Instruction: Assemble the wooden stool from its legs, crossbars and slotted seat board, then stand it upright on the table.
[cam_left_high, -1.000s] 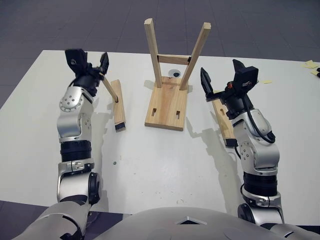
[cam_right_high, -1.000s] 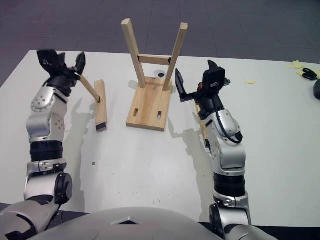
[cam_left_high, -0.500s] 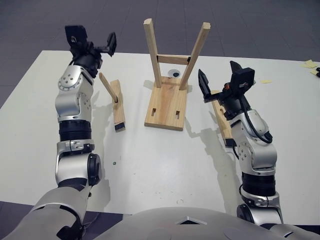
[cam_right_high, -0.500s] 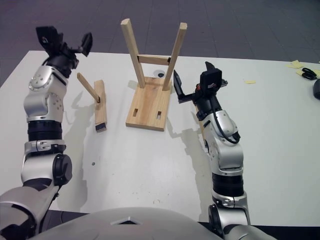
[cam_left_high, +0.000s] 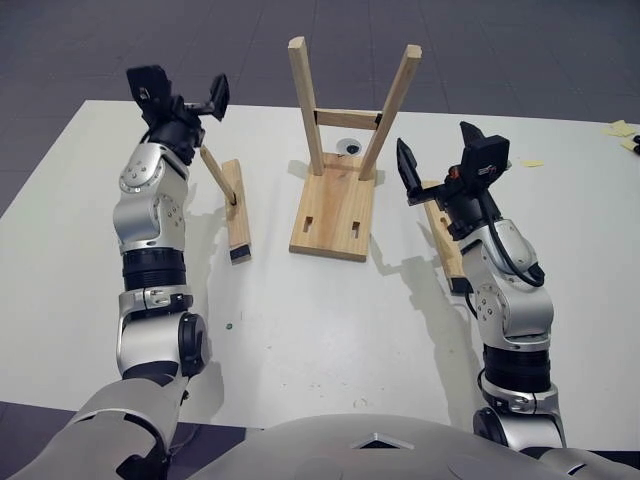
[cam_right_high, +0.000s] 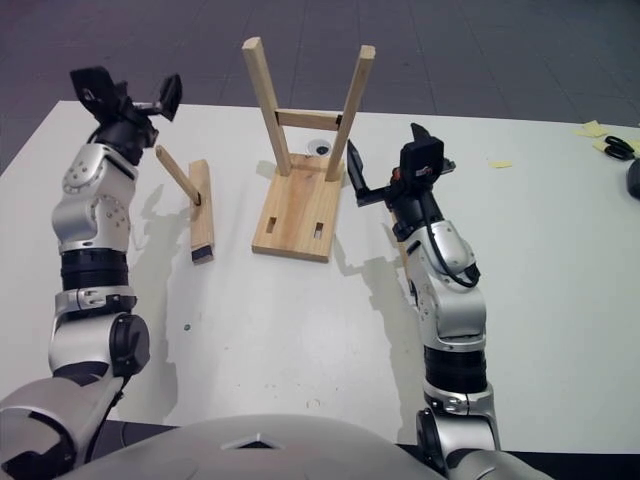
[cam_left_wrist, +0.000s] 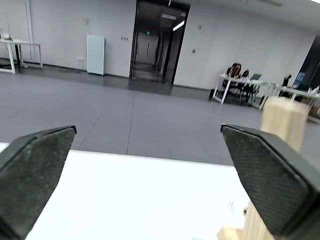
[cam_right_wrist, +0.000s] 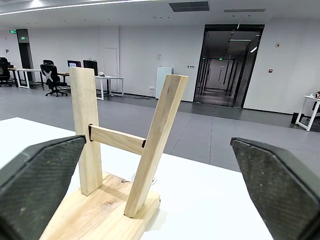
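White table (cam_left_high: 300, 330): seat board (cam_left_high: 330, 215), two legs (cam_left_high: 305, 105) upright.

seat board: one slotted seat board (cam_left_high: 331, 212);
empty slots (cam_left_high: 310, 222): two, in the board;
legs: four; two upright legs (cam_left_high: 305, 110) in the board; one left leg (cam_left_high: 237, 212) lying flat; one right leg (cam_left_high: 447, 245) lying flat;
crossbars: two can be told; one level crossbar (cam_left_high: 346, 119) between the upright legs; one slanted crossbar (cam_left_high: 217, 175) in the left leg;
grippers: two; left gripper (cam_left_high: 183, 90); right gripper (cam_left_high: 433, 142);
yellow paper scraps (cam_right_high: 588, 130): three;
table (cam_left_high: 300, 330): one
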